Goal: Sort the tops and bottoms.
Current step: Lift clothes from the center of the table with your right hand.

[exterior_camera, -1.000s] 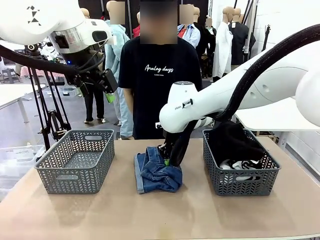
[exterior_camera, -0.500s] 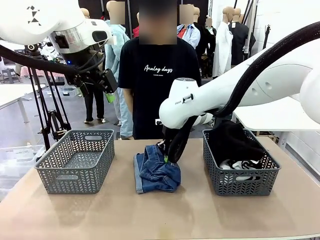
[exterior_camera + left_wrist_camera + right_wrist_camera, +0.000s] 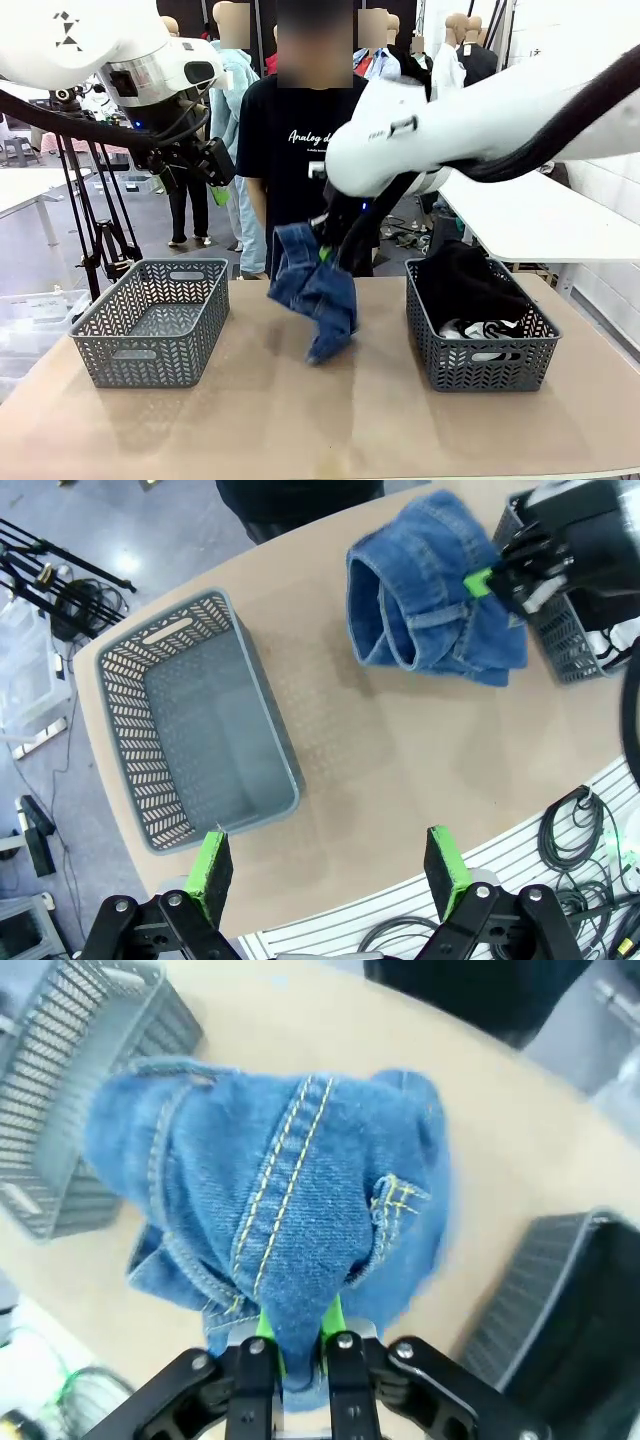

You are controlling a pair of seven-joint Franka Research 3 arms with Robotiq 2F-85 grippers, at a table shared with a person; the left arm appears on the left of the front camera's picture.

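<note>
Your tabletop: bare tan board, showroom behind. Shirt reads "Analog days". Right gripper clenched on jeans, hanging above tabletop centre. Left gripper released, above left edge. Tops in right-edge basket.

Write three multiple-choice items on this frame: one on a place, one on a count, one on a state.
1. Where are the jeans?
A. Lifted above the table
B. In the left basket
C. In the right basket

2. How many grey baskets stand on the table?
A. One
B. Two
C. Three

3. How is the left gripper?
A. Shut on cloth
B. Open, holding nothing
C. Shut on a basket rim

Answers: 1 A, the denim hangs from the right gripper, its jaws shut on it; 2 B, one at each side; 3 B, green pads apart with nothing between.
</note>
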